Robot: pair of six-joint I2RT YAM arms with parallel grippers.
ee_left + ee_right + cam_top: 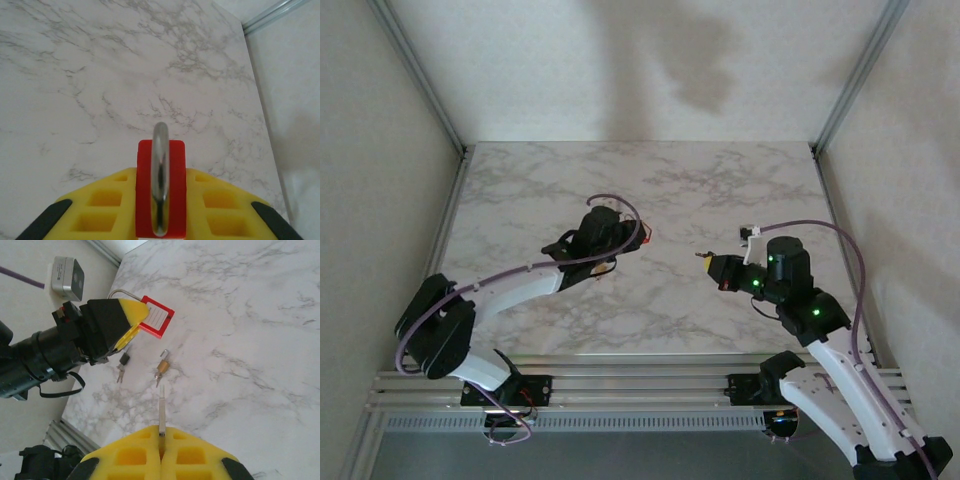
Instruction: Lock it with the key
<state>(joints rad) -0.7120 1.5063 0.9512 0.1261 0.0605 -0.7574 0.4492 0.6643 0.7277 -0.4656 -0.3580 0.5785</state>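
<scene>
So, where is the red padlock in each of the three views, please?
Top external: the red padlock is a small red spot at the tip of the left gripper, near the centre.
Left wrist: bottom centre, between the yellow fingers.
Right wrist: upper left of centre.
Shared landmark: the marble table.

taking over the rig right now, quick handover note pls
Left end effector: shut on the red rectangular padlock with silver shackle.
Right end effector: shut on the thin silver metal key, blade aimed toward the padlock, not touching.
Done: both picked up. Left: insert key, turn.
Loose on the marble table: small brass padlock, black-headed key.
</scene>
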